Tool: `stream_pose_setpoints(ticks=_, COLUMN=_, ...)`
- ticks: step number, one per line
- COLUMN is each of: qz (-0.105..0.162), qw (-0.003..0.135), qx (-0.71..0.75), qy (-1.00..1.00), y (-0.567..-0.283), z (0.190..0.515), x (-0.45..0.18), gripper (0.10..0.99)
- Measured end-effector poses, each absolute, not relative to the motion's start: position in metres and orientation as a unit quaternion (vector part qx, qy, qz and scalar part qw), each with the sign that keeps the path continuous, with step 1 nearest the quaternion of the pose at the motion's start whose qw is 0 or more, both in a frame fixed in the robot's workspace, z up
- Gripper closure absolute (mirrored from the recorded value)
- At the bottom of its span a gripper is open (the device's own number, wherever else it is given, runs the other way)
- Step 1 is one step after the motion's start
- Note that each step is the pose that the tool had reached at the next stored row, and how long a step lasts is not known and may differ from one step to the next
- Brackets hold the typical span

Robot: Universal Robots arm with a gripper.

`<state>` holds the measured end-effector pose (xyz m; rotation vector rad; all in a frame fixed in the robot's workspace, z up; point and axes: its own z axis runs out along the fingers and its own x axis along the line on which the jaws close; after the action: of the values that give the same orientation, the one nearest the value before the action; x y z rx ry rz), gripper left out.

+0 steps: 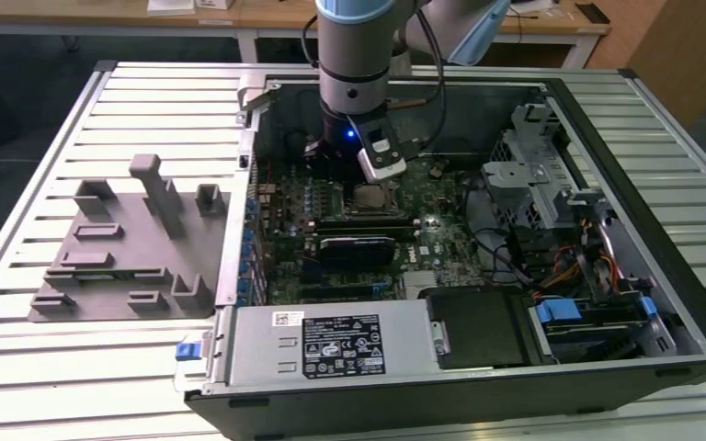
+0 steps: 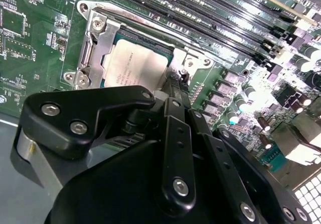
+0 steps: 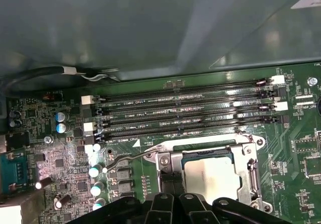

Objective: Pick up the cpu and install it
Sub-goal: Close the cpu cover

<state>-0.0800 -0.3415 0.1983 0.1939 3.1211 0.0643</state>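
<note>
The pincer hangs low inside the open computer case, its tip close over the edge of the metal socket frame on the green motherboard. It is clenched shut on nothing. The cpu is not in its grasp — it lies flat in the socket just beyond the pincer's tip, silver plate up. Past the cpu from the pincer run long memory slots. The case rests on a slatted counter.
</note>
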Motion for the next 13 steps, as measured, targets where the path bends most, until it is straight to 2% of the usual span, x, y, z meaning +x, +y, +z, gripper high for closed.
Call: stream_pose_setpoints(ticks=13, qz=0.021, qw=0.007, qx=0.062, qy=0.998, y=-0.3414, z=0.1994, x=-0.0800, gripper=0.980)
